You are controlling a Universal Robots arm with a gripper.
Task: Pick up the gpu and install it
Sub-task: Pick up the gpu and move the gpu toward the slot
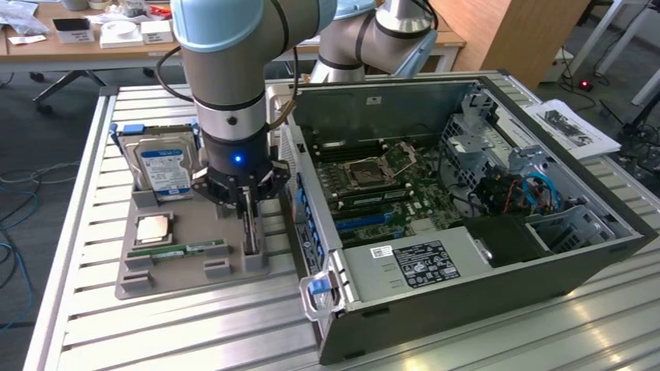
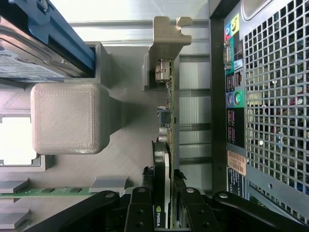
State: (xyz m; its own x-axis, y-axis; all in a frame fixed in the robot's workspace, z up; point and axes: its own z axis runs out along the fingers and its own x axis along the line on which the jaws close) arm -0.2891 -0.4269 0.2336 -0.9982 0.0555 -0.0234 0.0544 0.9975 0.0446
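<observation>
Grey tray (image 1: 175,269) on slatted table (image 1: 154,332): fingers (image 2: 139,212) clamp the upright gpu (image 2: 164,154), hiding its near end.

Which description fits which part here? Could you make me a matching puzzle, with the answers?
Parts:
1. gpu
2. hard drive
3. memory stick
4. computer case

Descriptions:
A. standing on its long edge, green
B. open, on the exterior view's right
C. standing on edge under the pincer
D. upright, blue label

Pairs: 1-C, 2-D, 3-A, 4-B

Open computer case (image 1: 515,286), hard drive (image 1: 165,166) (blue label) — upright, memory stick (image 1: 191,250)
</observation>
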